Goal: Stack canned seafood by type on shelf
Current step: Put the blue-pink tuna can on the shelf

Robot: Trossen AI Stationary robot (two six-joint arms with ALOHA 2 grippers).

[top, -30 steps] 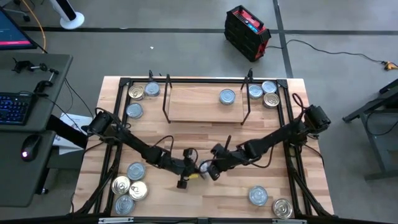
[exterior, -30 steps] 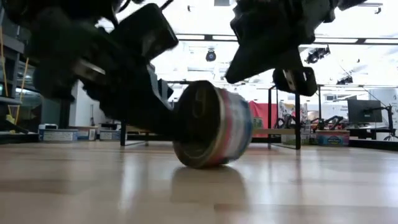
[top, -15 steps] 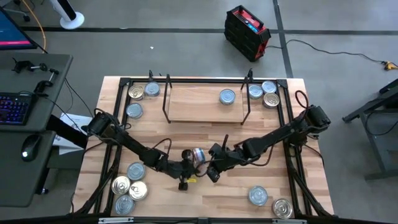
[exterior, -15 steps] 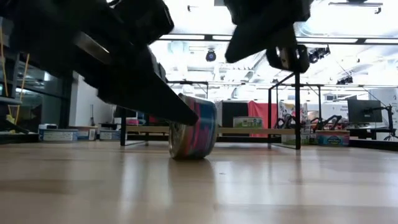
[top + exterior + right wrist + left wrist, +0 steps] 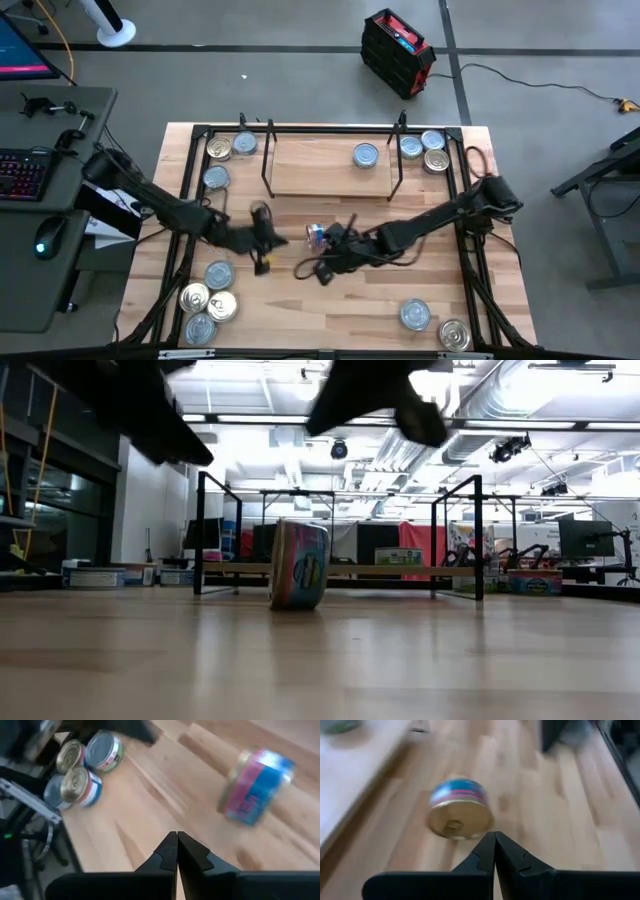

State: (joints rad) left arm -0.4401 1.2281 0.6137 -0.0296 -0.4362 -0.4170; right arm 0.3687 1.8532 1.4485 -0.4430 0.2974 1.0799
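High view, tin: one tin (image 5: 318,236) on its edge on the table (image 5: 440,300), in front of the shelf (image 5: 320,165), free of both arms.
High view, left gripper: (image 5: 262,238) to the tin's left, apart from it.
High view, right gripper: (image 5: 318,266) just in front of the tin, not touching.
High view, shelf: one silver-lidded tin (image 5: 366,155) lies flat on the board.
High view, other tins: groups at the back left (image 5: 231,147), back right (image 5: 424,149), front left (image 5: 206,297) and front right (image 5: 432,324).
Low view, tin: upright on its rim (image 5: 299,564), blue and pink label, between the shelf's black uprights (image 5: 200,532); dark arm parts above, clear of it.
Left wrist view, fingers: (image 5: 485,851) pressed together, holding nothing.
Left wrist view, tin: (image 5: 459,809) ahead on its edge, gold end facing the camera.
Right wrist view, fingers: (image 5: 168,851) pressed together, holding nothing.
Right wrist view, tin: (image 5: 255,786) on edge, well apart from the fingertips; the front-left group (image 5: 86,764) shows farther off.
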